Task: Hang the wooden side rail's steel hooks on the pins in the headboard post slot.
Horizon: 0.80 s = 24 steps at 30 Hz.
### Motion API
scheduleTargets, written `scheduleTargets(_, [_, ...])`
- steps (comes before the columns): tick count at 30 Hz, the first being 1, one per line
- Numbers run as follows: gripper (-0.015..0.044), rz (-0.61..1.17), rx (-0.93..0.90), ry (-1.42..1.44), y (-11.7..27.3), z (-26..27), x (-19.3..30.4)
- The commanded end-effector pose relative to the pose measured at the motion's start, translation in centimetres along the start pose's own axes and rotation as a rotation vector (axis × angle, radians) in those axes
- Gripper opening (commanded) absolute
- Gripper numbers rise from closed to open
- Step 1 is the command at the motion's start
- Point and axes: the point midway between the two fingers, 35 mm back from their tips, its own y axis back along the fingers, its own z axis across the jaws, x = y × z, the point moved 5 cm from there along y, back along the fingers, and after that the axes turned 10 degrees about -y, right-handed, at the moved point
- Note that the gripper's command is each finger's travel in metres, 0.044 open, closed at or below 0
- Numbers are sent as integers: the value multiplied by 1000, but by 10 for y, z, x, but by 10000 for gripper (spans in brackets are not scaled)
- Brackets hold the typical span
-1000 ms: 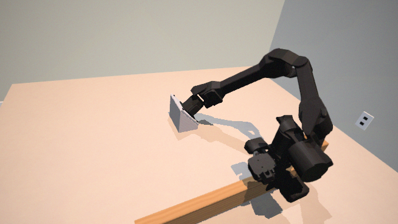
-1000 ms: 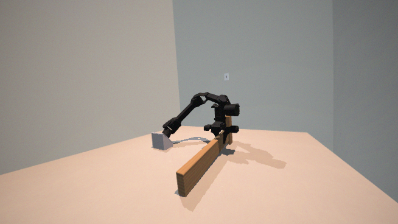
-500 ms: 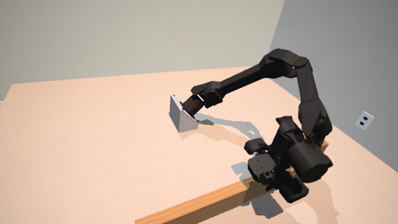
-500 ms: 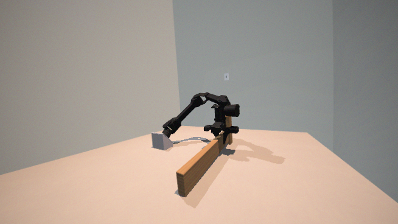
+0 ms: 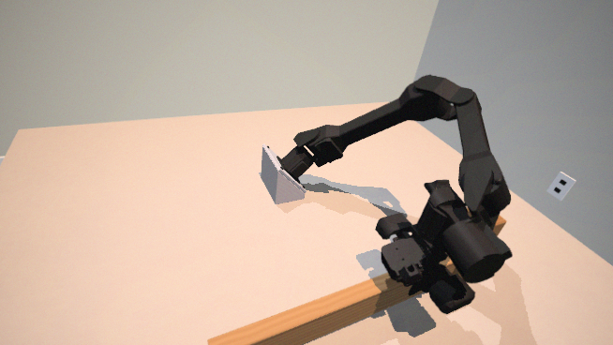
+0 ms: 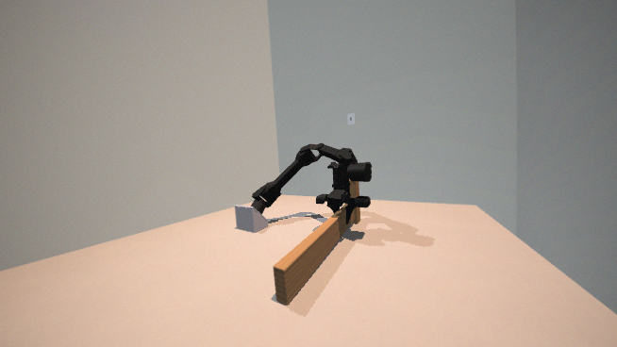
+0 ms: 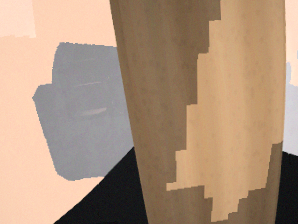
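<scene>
The long wooden rail (image 5: 323, 302) (image 6: 308, 259) (image 7: 210, 90) stands on its narrow edge. Its far end, nearest the exterior camera, appears to rest on the table. My gripper (image 5: 417, 287) (image 6: 344, 212) (image 7: 212, 192) is shut on the rail near its other end, with one finger on each side. The wooden headboard post (image 5: 501, 224) (image 6: 355, 189) stands behind the gripper and is mostly covered by the arm. The steel hooks, the slot and its pins are hidden, so whether the hooks sit on the pins cannot be told.
The arm reaches over from a grey wedge-shaped base (image 5: 287, 187) (image 6: 250, 219) on the pale table (image 5: 141, 211) (image 6: 165, 283). Table edges show at the back and right. A wall outlet (image 5: 561, 186) (image 6: 351, 119) is on the wall beyond.
</scene>
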Motion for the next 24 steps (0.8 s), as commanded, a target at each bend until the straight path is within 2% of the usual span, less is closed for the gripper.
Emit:
scheduleTargets(1, [0, 8, -9, -4, 1, 1, -1])
scheduleTargets(24, [0, 8, -9, -4, -2, 1, -1])
